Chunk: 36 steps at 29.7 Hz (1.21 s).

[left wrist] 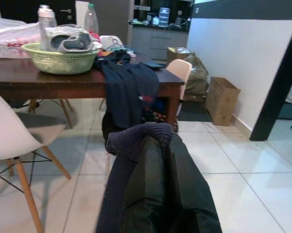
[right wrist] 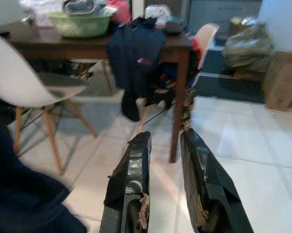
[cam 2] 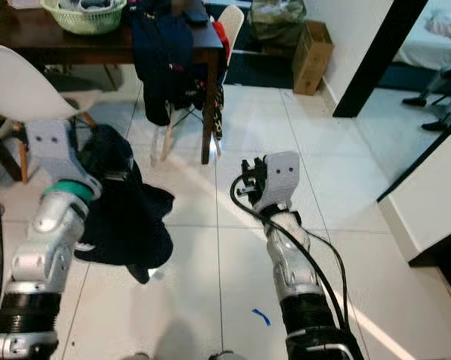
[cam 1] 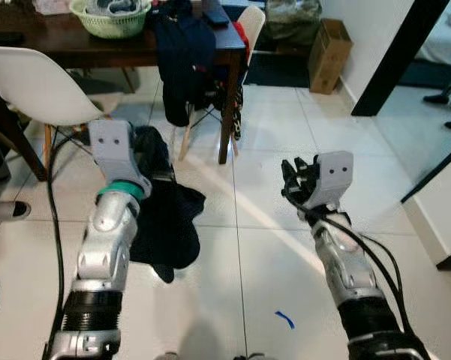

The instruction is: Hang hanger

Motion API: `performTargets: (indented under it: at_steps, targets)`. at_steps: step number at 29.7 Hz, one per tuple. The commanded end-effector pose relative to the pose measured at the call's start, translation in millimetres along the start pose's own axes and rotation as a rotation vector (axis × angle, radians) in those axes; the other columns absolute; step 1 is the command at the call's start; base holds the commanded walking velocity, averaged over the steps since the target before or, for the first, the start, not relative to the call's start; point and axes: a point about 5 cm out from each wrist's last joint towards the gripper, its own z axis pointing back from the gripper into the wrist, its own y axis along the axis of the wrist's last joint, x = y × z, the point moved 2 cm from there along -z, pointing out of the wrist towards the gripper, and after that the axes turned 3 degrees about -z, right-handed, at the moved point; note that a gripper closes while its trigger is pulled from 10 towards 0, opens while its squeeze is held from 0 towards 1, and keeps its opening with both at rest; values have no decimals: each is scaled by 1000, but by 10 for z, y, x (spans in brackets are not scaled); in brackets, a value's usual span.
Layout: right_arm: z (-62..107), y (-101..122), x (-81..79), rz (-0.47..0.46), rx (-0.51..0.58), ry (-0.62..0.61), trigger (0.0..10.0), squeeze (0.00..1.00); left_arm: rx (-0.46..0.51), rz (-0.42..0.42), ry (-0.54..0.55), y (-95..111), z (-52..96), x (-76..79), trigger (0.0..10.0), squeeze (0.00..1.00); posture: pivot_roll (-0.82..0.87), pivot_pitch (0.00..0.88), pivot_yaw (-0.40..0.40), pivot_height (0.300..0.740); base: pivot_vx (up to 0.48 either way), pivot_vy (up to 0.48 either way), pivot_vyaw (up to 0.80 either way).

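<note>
Left gripper jaws closed on dark garment; right gripper jaws parted, empty.

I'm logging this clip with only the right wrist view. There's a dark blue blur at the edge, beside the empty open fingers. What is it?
Observer: A dark garment, draped over the left gripper, which is raised beside the right gripper.
Operator: Anything on the floor close to the robot?
Observer: A small blue mark on the white tiles, between the two arms.
Operator: What's off to the robot's right?
Observer: A black door frame, with another room beyond it.
</note>
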Motion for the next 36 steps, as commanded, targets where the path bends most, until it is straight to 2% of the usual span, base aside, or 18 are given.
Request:
performTargets:
  at_steps: [1, 18, 23, 28, 36]
  targets:
    - [25, -19, 66, -5, -12, -19, 10000, 0, 19, 9, -32, 57, -24, 74, 10000, 0, 36, 7, -8, 740, 360, 0, 0]
    - [48, -43, 31, -11, -21, -15, 10000, 0, 29, 2, -109, 158, -130, 200, 10000, 0, 30, 10, -6, 740, 389, 0, 0]
    - [60, -59, 39, -6, -32, -20, 10000, 0, 21, -14, -158, 174, -147, 305, 10000, 0, 27, 18, -8, 740, 423, 0, 0]
    - [64, -70, 54, -16, -41, -34, 10000, 0, 28, -16, -171, 212, -147, 336, 10000, 0, 27, 29, -7, 740, 422, 0, 0]
    - [64, -83, 50, -17, -50, -33, 10000, 0, 37, -19, -171, 251, -164, 316, 10000, 0, 28, 34, -8, 740, 424, 0, -752]
